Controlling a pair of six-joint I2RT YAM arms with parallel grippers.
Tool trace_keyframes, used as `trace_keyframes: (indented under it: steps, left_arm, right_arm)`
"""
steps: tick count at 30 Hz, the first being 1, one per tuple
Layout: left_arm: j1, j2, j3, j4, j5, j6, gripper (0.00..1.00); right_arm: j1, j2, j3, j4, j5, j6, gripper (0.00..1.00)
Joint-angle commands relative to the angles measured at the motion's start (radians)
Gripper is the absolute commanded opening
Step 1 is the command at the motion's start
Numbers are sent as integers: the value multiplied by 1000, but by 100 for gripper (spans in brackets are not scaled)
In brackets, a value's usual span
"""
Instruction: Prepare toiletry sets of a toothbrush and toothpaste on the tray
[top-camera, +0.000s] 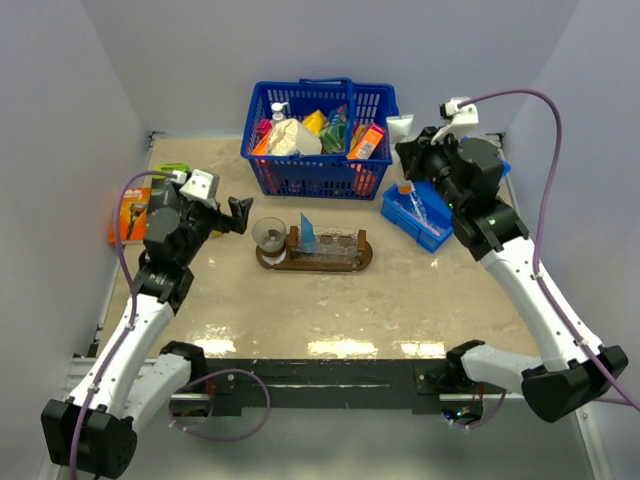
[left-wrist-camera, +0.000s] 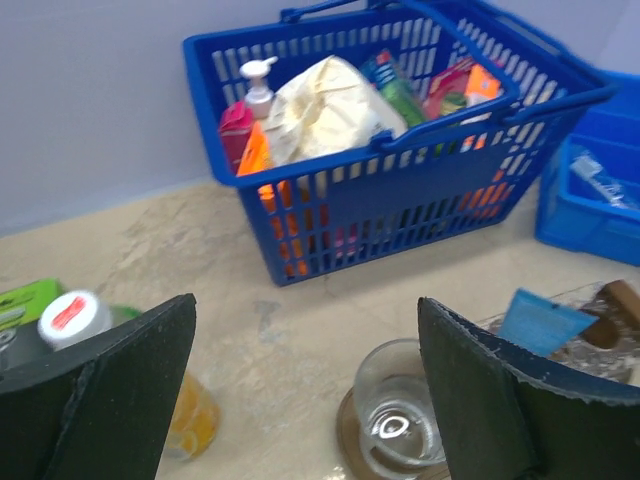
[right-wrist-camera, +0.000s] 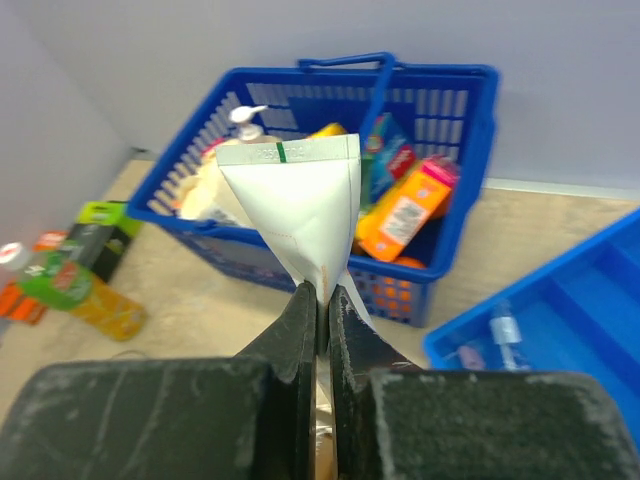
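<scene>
The tray (top-camera: 362, 258) is a dark brown oval board in the middle of the table, carrying clear glass cups (top-camera: 268, 236). A blue wedge-shaped tube (top-camera: 308, 233) stands upright among them. My left gripper (top-camera: 240, 214) hovers just left of the tray with its jaws wide open and nothing between them (left-wrist-camera: 305, 305); the nearest glass cup (left-wrist-camera: 395, 415) sits below its right finger (left-wrist-camera: 480, 390). My right gripper (right-wrist-camera: 327, 295) is shut on a whitish wedge-shaped toothpaste tube (right-wrist-camera: 295, 200), held up near the basket's right corner (top-camera: 400, 127). I cannot make out a toothbrush.
A blue basket (top-camera: 320, 135) full of packets and a pump bottle stands at the back. A blue bin (top-camera: 418, 215) with slim wrapped items lies right of the tray. A bottle of orange liquid (left-wrist-camera: 190, 420) and a green box (left-wrist-camera: 25, 300) lie at the left.
</scene>
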Motion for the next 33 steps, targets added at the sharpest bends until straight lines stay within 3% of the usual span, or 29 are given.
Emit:
trace_keyframes:
  steps: [1,5,10,15,23,30,33]
  left_arm:
    - [-89,67,138,104,126,-89,94]
    - [-256,185,232,179,144,-112,93]
    - [-344,294,275,248,239,-181,93]
    - [-353,282,214,282,190,-187,93]
    - [-356,308,188,243,146,-223,93]
    - [-354,319,178,240,161,-214,69]
    - [-356,334,188,220,152,-210,65]
  right_arm:
    - [78,-6,-42,137,-80,181,0]
    - [164,32,-57,229,-109,262,0]
    - [332,96,-57,292,-47,286,0]
    - [411,132,-45,343,-27,290,0]
    - [431,210,29,345,-31,261,0]
    - [431,213,22,365,-8,256,0]
    - [431,213,27,368,-10,255,0]
